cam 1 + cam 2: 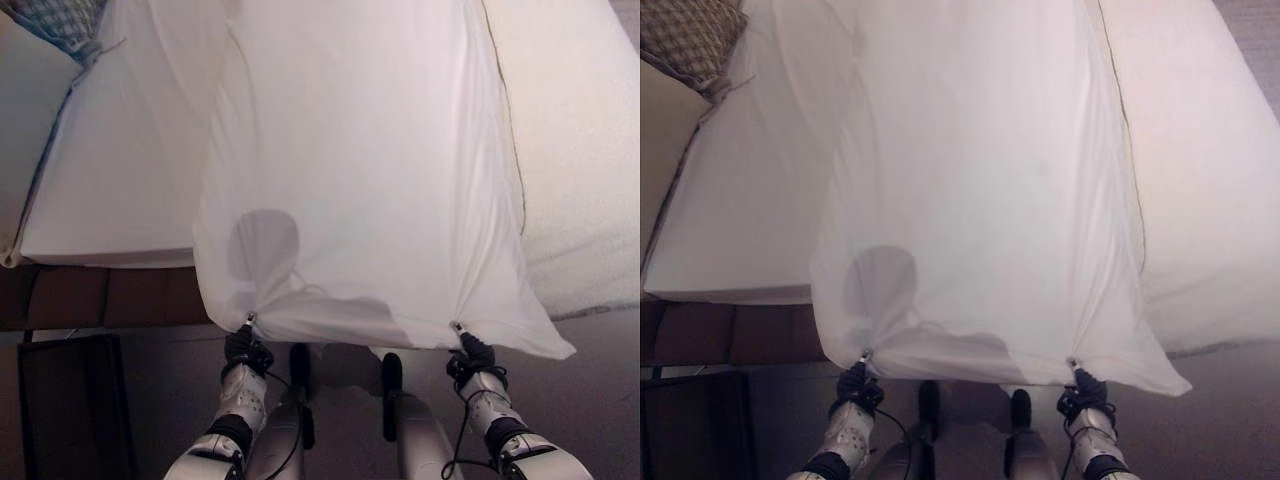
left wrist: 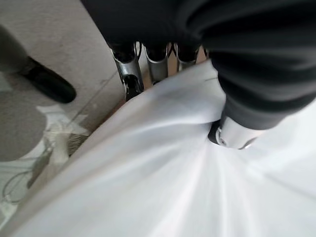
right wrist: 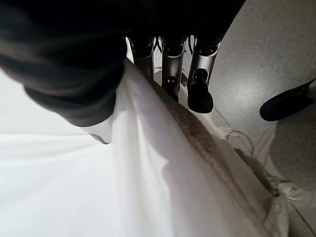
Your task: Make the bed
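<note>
One white sheet (image 1: pixel 360 170) stretched over one bed (image 1: pixel 590 150), left hand (image 1: pixel 247 350) and right hand (image 1: pixel 473 355) each pinching its edge

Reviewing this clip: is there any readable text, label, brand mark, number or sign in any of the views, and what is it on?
None: no text, label, number or sign can be read in any view.
The white sheet, pinched by the left hand and the right hand, is plain.
The mattress is unmarked.
The woven cushion carries a pattern, no lettering.
</note>
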Controlling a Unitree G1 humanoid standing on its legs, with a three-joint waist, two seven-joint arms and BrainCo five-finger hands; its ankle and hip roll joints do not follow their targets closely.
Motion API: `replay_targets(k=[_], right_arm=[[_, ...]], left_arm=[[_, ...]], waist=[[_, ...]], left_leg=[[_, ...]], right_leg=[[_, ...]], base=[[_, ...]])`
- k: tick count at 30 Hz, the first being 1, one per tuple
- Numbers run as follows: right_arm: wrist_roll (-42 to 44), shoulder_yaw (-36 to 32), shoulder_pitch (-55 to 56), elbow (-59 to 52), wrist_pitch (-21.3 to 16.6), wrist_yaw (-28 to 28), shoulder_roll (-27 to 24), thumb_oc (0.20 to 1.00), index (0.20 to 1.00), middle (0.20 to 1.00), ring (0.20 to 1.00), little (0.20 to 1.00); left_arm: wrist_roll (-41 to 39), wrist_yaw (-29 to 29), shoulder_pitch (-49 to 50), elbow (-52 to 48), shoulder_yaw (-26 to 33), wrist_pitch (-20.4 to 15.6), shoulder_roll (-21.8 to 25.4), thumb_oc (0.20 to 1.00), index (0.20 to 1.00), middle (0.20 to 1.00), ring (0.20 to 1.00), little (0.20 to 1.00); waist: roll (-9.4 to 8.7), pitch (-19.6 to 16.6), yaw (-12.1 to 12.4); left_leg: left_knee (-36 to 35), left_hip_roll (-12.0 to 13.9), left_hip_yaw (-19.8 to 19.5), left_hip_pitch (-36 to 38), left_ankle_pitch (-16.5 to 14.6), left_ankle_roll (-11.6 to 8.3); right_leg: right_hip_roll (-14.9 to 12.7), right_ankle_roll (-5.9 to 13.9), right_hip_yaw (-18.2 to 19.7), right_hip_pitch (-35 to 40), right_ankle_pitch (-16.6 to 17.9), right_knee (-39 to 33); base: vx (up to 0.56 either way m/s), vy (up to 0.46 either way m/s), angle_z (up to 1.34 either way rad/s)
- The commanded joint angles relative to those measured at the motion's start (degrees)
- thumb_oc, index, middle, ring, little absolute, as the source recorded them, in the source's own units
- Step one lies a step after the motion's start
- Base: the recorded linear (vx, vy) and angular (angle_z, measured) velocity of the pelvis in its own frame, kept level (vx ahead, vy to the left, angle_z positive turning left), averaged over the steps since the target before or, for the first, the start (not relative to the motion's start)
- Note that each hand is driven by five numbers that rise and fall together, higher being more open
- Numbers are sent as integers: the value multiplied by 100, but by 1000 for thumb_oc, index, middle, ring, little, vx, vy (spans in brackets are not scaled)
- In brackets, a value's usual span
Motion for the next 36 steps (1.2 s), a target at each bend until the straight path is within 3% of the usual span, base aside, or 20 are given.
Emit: replay_targets(k=[1,2,3,4,5,6,7,8,12,13,15,19,22,24,29,32,34,36], right_arm=[[-549,194,934,512,377,35,-131,200,200,200,200,200],[-816,310,929,529,431,64,-186,206,206,206,206,206],[-818,311,929,528,432,63,-186,310,310,310,310,310],[-1215,533,958,486,500,206,-254,564,564,564,564,564],[-1274,550,952,498,511,216,-280,944,944,944,944,944],[-1274,550,952,498,511,216,-280,1000,1000,1000,1000,1000],[-1389,598,947,506,532,230,-290,1000,1000,1000,1000,1000],[-1458,599,955,518,538,220,-290,1000,1000,1000,1000,1000],[-1565,570,949,650,562,232,-284,1000,1000,1000,1000,1000],[-2050,789,967,704,643,330,-306,1000,1000,1000,1000,1000],[-2050,789,968,704,643,330,-306,1000,1000,1000,1000,1000],[-2215,791,1112,738,650,423,-319,1000,1000,1000,1000,1000],[-2371,811,1252,707,613,524,-370,1000,1000,1000,1000,1000],[-2350,798,1300,675,609,541,-370,1000,1000,1000,1000,1000],[-2269,705,1396,420,471,555,-482,1000,1000,1000,1000,1000],[-2288,741,1328,1,343,528,-623,1000,1000,1000,1000,1000],[-2393,908,1299,-737,132,533,-900,1000,1000,1000,1000,1000],[-2334,1008,1231,-914,65,653,-996,1000,1000,1000,1000,1000]], left_arm=[[101,250,876,800,569,124,294,200,200,200,200,200],[202,214,899,855,564,154,297,200,200,200,200,200],[203,214,899,856,565,154,297,200,200,200,200,200],[413,162,947,981,562,213,324,200,200,200,200,200],[458,164,956,1031,569,217,329,200,200,200,200,200],[458,164,956,1031,569,217,329,278,278,278,278,278],[544,164,965,1046,545,244,324,573,573,573,573,573],[649,130,985,1100,529,296,322,1000,1000,1000,1000,1000],[944,70,1074,1138,375,352,318,1000,1000,1000,1000,1000],[1612,-64,1190,1047,-9,471,336,1000,1000,1000,1000,1000],[1613,-63,1192,1046,-9,471,336,1000,1000,1000,1000,1000],[2487,-236,1447,1149,-363,563,460,1000,1000,1000,1000,1000],[3716,-164,1656,1192,-809,606,612,1000,1000,1000,1000,1000],[3724,-119,1701,1230,-718,606,647,1000,1000,1000,1000,1000],[4688,-63,1758,873,-1189,409,934,1000,1000,1000,1000,1000],[4819,-46,1682,360,-1400,236,1186,1000,1000,1000,1000,1000],[5250,-113,1523,-573,-1954,-83,1644,1000,1000,1000,1000,1000],[5464,-211,1386,-738,-2280,-203,1790,1000,1000,1000,1000,1000]], waist=[[-129,-38,118],[-126,-33,130],[-126,-32,128],[-133,-31,157],[-135,-29,166],[-135,-29,166],[-138,-31,170],[-146,-32,171],[-165,-68,196],[-166,-105,223],[-165,-104,222],[-166,-195,239],[-170,-249,246],[-174,-273,251],[-151,-334,250],[-140,-341,235],[-135,-310,219],[-144,-288,211]], left_leg=[[346,-277,81,-155,-358,81],[354,-285,80,-156,-364,85],[356,-285,79,-155,-365,85],[332,-297,79,-155,-351,90],[324,-303,80,-153,-349,91],[324,-303,80,-153,-349,91],[315,-307,84,-144,-351,92],[326,-310,88,-140,-352,97],[336,-317,44,-124,-348,101],[313,-317,0,-98,-332,104],[313,-317,-1,-95,-332,104],[262,-330,-62,-29,-327,106],[227,-333,-71,46,-341,107],[228,-337,-75,64,-347,105],[199,-345,-128,143,-362,97],[205,-340,-122,153,-371,90],[223,-352,-120,148,-380,84],[232,-353,-112,168,-401,82]], right_leg=[[-62,239,119,-184,893,-603],[-69,243,122,-172,903,-612],[-69,244,121,-169,903,-613],[-83,255,107,-154,937,-663],[-89,261,104,-143,950,-686],[-89,261,104,-142,950,-687],[-94,266,98,-130,959,-705],[-96,270,92,-115,966,-714],[-102,268,60,-61,966,-743],[-94,266,28,-23,958,-752],[-94,266,26,-20,958,-752],[-102,270,-51,94,944,-819],[-105,289,-63,173,941,-873],[-107,288,-63,199,937,-882],[-132,316,-116,296,906,-914],[-141,326,-132,311,889,-917],[-142,337,-138,297,868,-884],[-139,344,-126,307,852,-863]], base=[[0,0,0],[0,0,0],[-9,22,4],[-10,20,4],[-10,20,4],[0,0,0],[0,0,0],[0,0,0],[0,0,0],[0,0,0],[0,0,0],[27,-26,7],[32,-22,11],[31,-17,4],[14,-6,2],[0,0,0],[0,0,0],[0,0,0]])
